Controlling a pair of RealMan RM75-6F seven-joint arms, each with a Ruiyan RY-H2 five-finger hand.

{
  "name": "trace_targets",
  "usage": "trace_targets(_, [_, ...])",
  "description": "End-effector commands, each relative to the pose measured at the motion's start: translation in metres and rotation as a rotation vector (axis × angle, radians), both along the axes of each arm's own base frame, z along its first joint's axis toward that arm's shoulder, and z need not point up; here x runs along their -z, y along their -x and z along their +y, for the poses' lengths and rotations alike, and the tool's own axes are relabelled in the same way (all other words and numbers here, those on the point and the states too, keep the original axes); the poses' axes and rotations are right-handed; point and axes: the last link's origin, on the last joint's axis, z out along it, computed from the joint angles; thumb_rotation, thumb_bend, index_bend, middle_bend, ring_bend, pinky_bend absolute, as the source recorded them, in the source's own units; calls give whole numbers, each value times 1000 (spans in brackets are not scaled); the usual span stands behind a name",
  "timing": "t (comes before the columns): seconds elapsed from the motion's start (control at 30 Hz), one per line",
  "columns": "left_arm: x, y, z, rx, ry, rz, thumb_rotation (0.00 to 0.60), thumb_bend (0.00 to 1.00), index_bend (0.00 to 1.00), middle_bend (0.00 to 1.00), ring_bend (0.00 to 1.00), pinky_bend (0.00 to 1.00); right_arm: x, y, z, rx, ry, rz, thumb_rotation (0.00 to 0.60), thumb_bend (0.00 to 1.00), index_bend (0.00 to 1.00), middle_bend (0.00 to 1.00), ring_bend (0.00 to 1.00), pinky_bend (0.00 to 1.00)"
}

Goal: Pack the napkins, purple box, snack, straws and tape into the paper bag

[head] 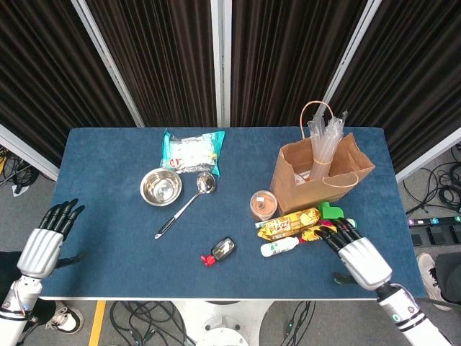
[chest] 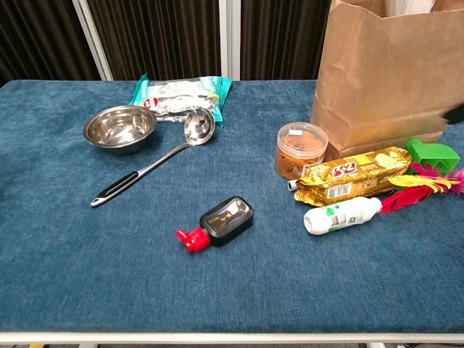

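The brown paper bag [head: 317, 176] [chest: 388, 80] stands open at the right of the table. A bundle of clear straws [head: 324, 140] sticks up out of it. The napkins pack [head: 192, 150] [chest: 181, 94] lies at the back centre. The gold snack pack [head: 288, 223] [chest: 353, 174] lies in front of the bag, next to a round clear tub [head: 263, 205] [chest: 301, 150]. My right hand [head: 358, 256] is low at the table's front right, open and holding nothing, its fingertips near the feathers. My left hand [head: 47, 241] hangs open off the table's left edge. No purple box shows.
A steel bowl [head: 160, 187] [chest: 120, 129] and a ladle [head: 186, 203] [chest: 156, 163] lie left of centre. A black and red item [head: 220, 251] [chest: 217, 221] is near the front. A white bottle [chest: 342, 215], coloured feathers [chest: 417, 190] and a green object [head: 331, 210] [chest: 431, 154] crowd the bag's front.
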Motion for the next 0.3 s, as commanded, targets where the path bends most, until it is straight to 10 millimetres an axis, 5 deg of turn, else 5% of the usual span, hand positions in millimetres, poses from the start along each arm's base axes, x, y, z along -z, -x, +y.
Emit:
trace_targets(0.03, [1,-1,-1,1,11,3,600,156,56,7,0,106,-15,47,7,115,154,20,600,0,120,145,0,0])
trace_targets(0.3, [-1,4,-5,-20,28,22,600,155,56,7,0,106,-26,67,-3,178,219,0,600,0,121,140,0,0])
